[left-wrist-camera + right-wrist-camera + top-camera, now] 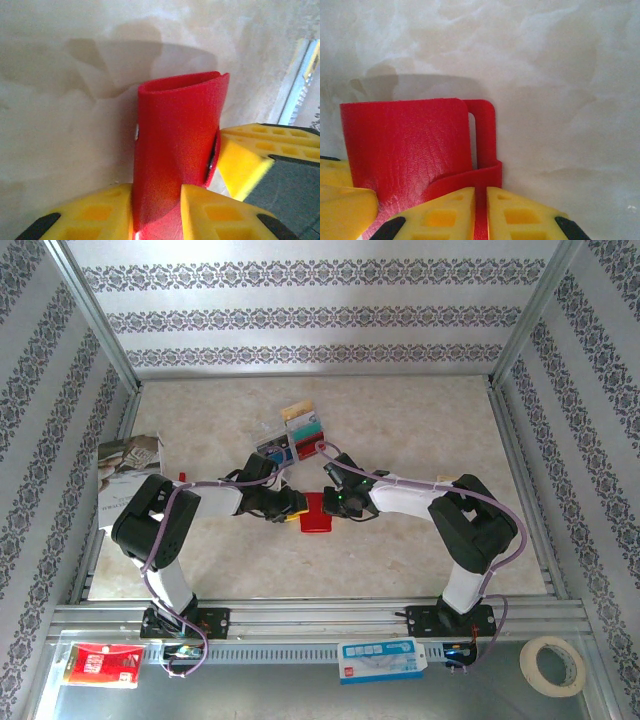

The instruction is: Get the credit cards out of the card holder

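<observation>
The red card holder [316, 514] sits at mid-table between both grippers, folded shut. My left gripper [290, 508] is shut on its body; in the left wrist view the holder [175, 145] stands bowed between my yellow fingers [157, 200]. My right gripper [335, 505] is shut on the holder's side tab [487, 175], fingertips [481, 192] pinching the strap. The holder's grained cover [405, 145] lies just left of them. Several credit cards [300, 430], tan, teal, red, blue and grey, lie loose on the table behind the grippers.
A printed magazine [130, 465] lies at the left wall. On the near rail lie a red-and-white packet [100, 665], a blue-and-white packet [380, 658] and a tape roll [552, 665]. Patterned walls enclose the table on three sides.
</observation>
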`<move>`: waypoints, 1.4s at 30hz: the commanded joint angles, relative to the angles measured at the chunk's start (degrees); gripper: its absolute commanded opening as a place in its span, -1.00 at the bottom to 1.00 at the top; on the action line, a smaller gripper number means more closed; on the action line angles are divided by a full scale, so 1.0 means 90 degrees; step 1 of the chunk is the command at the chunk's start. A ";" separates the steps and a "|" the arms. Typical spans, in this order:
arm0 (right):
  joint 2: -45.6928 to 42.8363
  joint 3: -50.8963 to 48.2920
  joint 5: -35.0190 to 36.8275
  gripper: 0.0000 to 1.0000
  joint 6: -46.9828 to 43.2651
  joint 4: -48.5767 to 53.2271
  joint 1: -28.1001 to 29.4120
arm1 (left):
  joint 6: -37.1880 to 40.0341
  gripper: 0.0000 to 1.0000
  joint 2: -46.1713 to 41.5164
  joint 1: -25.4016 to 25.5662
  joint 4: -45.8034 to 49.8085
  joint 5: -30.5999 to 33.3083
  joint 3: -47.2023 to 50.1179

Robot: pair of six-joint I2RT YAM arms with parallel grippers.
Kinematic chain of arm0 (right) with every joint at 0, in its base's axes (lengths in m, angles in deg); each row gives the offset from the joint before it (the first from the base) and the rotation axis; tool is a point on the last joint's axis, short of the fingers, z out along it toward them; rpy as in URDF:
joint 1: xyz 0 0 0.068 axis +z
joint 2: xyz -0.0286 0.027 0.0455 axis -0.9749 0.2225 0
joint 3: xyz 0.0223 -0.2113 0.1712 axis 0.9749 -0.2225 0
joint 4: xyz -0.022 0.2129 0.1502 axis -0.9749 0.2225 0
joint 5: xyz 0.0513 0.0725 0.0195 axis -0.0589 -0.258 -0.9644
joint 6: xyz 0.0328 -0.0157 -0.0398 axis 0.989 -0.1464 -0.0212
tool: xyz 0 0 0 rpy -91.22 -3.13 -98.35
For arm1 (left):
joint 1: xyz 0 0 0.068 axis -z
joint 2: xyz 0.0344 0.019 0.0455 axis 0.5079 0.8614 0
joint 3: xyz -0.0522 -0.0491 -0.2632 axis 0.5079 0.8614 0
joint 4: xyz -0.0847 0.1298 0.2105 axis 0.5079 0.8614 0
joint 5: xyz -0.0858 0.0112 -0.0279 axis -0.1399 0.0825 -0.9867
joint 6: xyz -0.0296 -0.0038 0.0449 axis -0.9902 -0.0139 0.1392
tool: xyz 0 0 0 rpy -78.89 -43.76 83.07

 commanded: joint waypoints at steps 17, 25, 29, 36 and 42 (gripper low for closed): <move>-0.0490 0.0073 -0.0434 -0.41 -0.0601 0.0118 -0.0152 | 0.0353 -1.00 -0.0327 0.0076 0.0152 -0.0206 -0.0270; 0.0053 0.0459 -0.0770 -0.29 -0.0729 0.0319 -0.0024 | 0.0339 -1.00 -0.0306 0.0074 0.0154 -0.0157 -0.0223; 0.0224 0.0486 -0.0781 -0.34 -0.0690 0.0388 -0.0014 | 0.0310 -1.00 -0.0274 0.0073 0.0125 -0.0171 -0.0199; 0.0287 0.0497 -0.0200 -0.40 -0.0703 0.0784 -0.0005 | 0.0414 -1.00 -0.0274 0.0079 0.0222 -0.0188 -0.0246; 0.0153 0.0523 0.0413 -0.43 -0.0692 0.1185 0.0016 | 0.0439 -1.00 -0.0254 0.0073 0.0313 -0.0117 -0.0238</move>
